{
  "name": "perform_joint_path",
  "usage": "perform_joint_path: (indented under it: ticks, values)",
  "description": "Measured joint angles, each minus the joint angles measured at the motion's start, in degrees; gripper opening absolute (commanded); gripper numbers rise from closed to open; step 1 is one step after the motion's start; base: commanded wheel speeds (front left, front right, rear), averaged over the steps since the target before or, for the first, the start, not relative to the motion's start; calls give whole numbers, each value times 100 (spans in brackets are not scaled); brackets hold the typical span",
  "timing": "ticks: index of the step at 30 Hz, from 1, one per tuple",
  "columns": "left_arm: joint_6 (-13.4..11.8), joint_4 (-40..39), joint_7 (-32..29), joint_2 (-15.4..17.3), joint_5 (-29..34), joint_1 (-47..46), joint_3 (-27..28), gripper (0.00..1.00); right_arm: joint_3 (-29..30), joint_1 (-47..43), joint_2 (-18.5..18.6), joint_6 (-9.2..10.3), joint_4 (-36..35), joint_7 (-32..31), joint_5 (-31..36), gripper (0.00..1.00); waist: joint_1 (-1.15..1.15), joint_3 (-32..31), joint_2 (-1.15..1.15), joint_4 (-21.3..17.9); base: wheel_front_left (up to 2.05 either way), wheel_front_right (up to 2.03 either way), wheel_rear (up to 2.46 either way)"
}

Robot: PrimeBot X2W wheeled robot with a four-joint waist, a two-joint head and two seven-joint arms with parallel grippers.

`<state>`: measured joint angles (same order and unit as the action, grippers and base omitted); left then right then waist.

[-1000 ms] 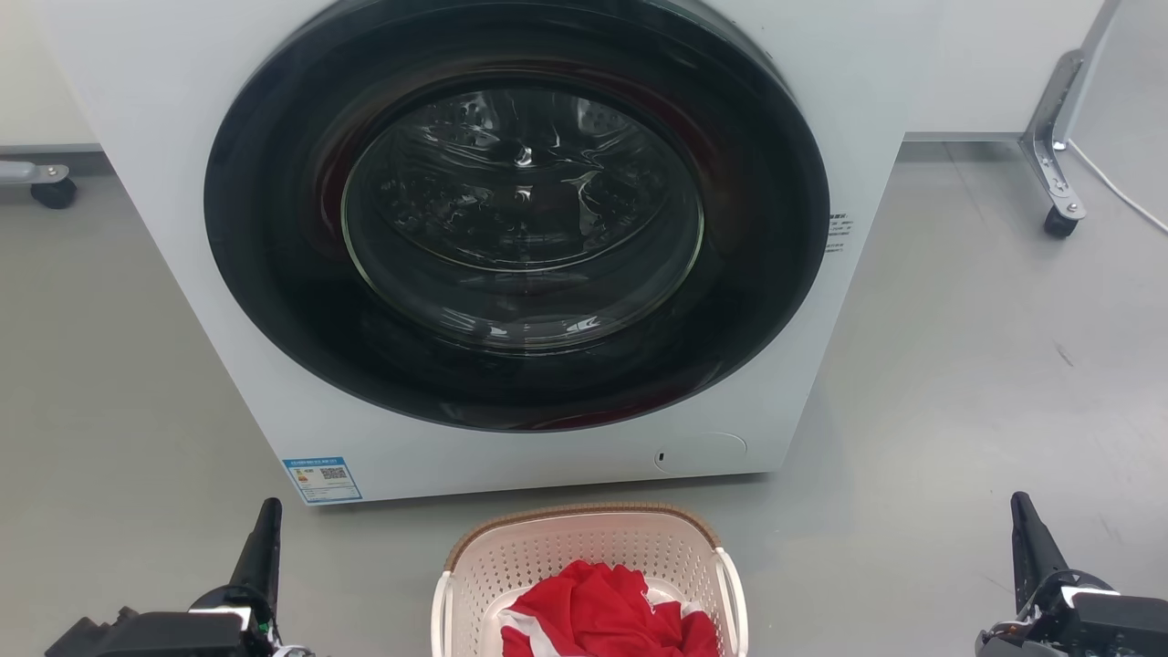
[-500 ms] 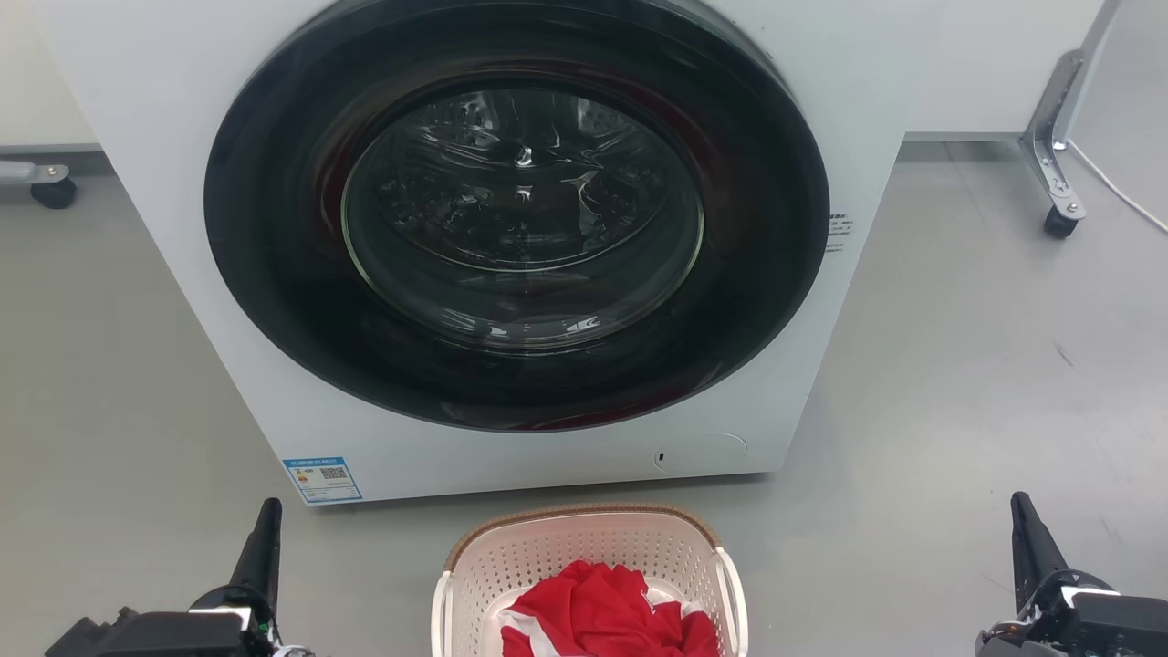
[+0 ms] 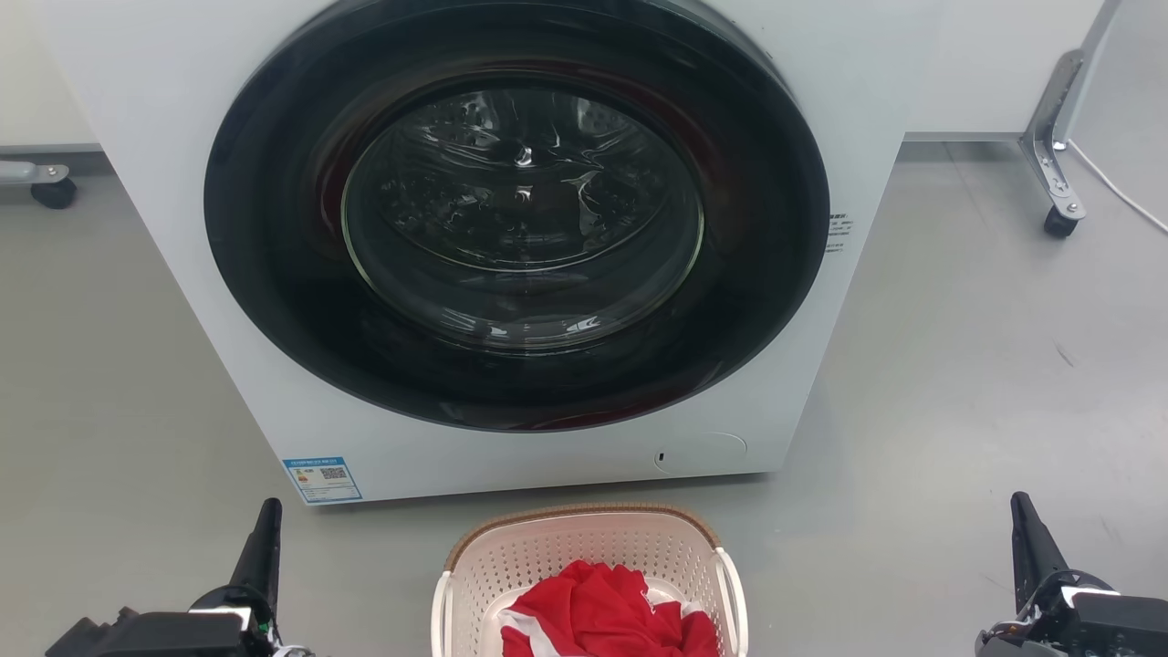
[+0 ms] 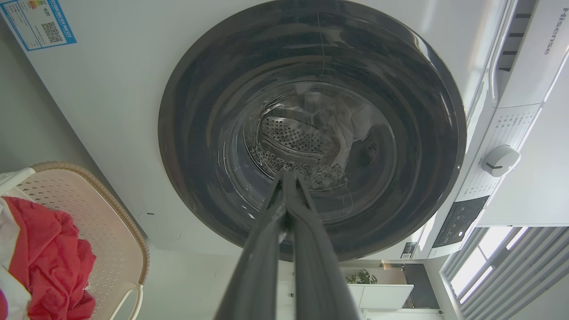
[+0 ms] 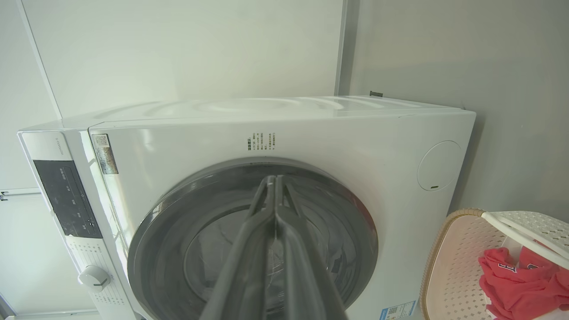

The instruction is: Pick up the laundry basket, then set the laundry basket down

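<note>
The laundry basket [image 3: 547,547], cream-white and perforated with a brown woven-look rim, stands on the floor at the bottom middle of the head view, just in front of the washer. Red and white clothes [image 3: 602,620] lie in it. My left gripper [image 3: 266,529] is at the lower left, well apart from the basket, fingers shut with nothing held. At the lower right my right gripper [image 3: 1024,525] is also shut and empty, far from the basket. The left wrist view has the basket [image 4: 102,222] at its lower left and the shut left gripper [image 4: 289,175]. The right wrist view has the basket [image 5: 453,266] at its lower right and the shut right gripper [image 5: 273,180].
A white front-loading washer [image 3: 182,182] with a large dark round door [image 3: 520,210] stands straight ahead behind the basket. Grey floor [image 3: 958,365] spreads on both sides. A metal frame leg on a caster [image 3: 1058,219] stands at the far right, another caster [image 3: 53,192] at the far left.
</note>
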<state>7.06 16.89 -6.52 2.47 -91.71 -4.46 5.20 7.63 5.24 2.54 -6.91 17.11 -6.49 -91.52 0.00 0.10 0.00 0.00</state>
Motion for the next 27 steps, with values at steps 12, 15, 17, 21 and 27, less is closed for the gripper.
perform_joint_path:
  ticks: [12, 15, 17, 21, 27]
  values:
    - [0, 1, 0, 0, 0, 0, 0, 0, 0, 0, -1, 0, 0, 0, -7, 0, 0, 0, 0, 0, 0, 0, 0]
    - [0, 1, 0, 0, 0, 0, 0, 0, 0, 0, -1, 0, 0, 0, -7, 0, 0, 0, 0, 0, 0, 0, 0]
    - [0, 1, 0, 0, 0, 0, 0, 0, 0, 0, -1, 0, 0, 0, -7, 0, 0, 0, 0, 0, 0, 0, 0]
    - [0, 2, 0, 0, 0, 0, 0, 0, 0, 0, -1, 0, 0, 0, -8, 0, 0, 0, 0, 0, 0, 0, 0]
    - [0, 2, 0, 0, 0, 0, 0, 0, -1, 0, -1, 0, -1, 0, -8, 0, 0, 0, 0, 0, 0, 0, 0]
